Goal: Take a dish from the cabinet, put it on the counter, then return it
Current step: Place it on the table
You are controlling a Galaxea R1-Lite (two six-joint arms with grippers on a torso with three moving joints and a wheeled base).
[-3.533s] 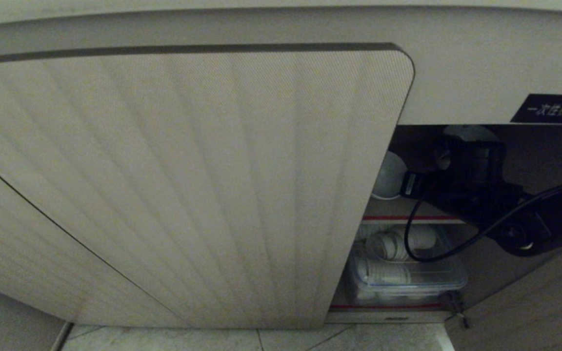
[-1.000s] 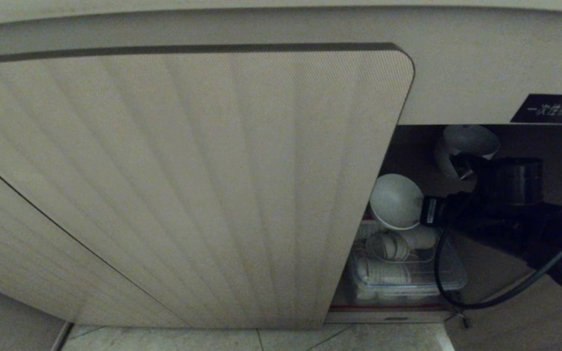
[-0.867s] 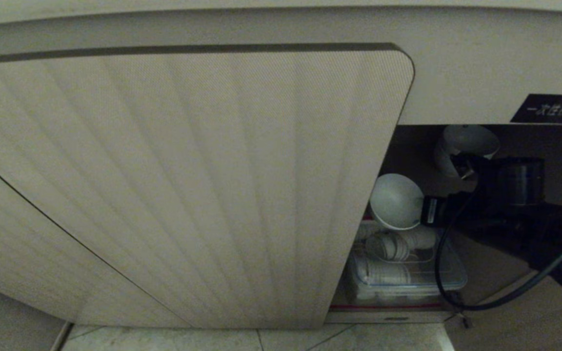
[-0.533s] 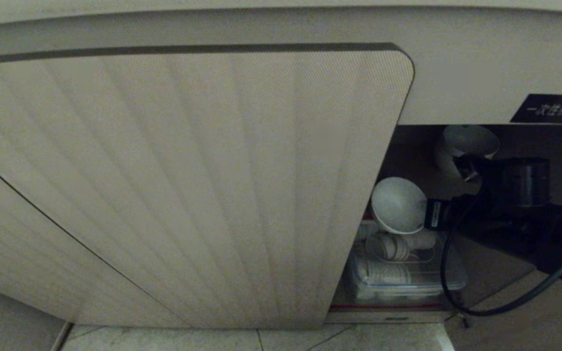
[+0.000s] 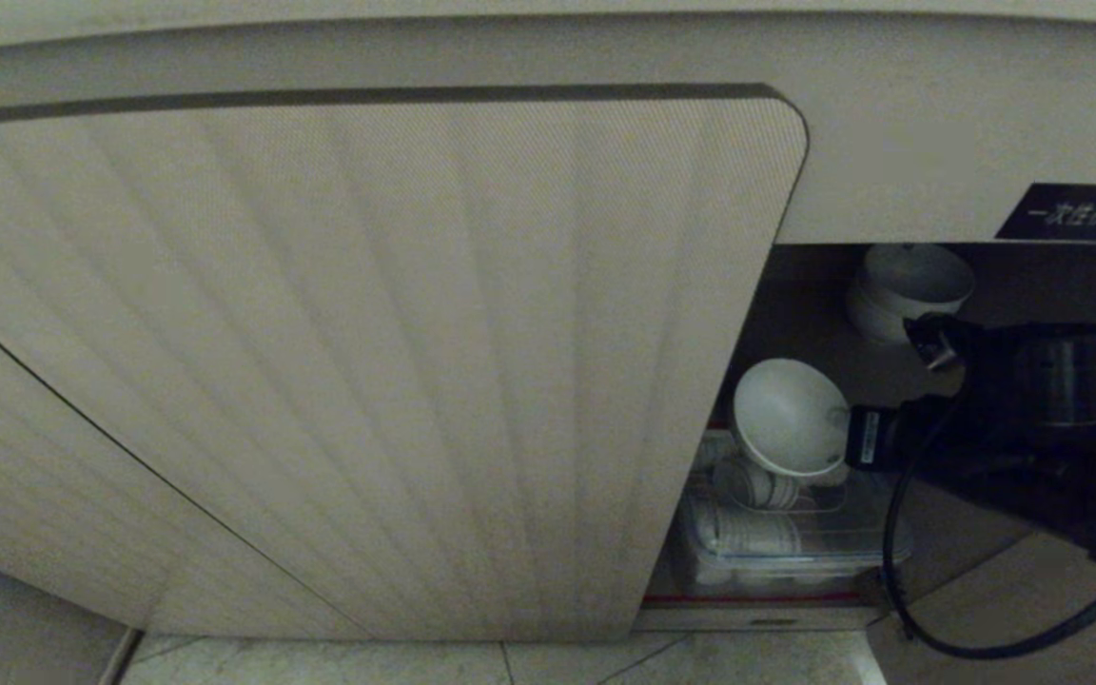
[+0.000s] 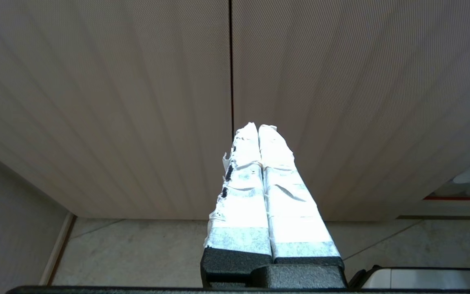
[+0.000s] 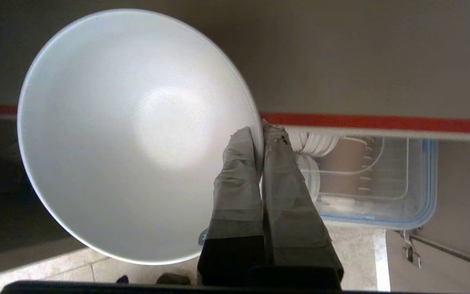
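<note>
So right now we've got the bowl [image 7: 137,134] pinched by its rim in the right gripper [image 7: 261,130], jaws closed on the thin edge, one finger inside and one outside. In the head view the bowl [image 5: 789,417] hangs tipped on its side in the open cabinet [image 5: 800,314] gap, mouth facing out, at about 9 o'clock from the wrist, above the red-edged shelf [image 7: 382,122].

Handling-wise: we'd guess glazed ceramic, so stiff, smooth, fairly slippery and chippable if it knocks the ribbed door [image 5: 367,362]. A rim pinch is about the only hold on a deep round bowl like this, but it can swivel, so we'd go slow.

At 6 o'clock from it sits a clear plastic box [image 5: 795,547] with white crockery, and at 1 o'clock a stack of bowls [image 5: 905,285]. The left gripper [image 6: 258,132] is parked before the doors, taped jaws closed on nothing.
</note>
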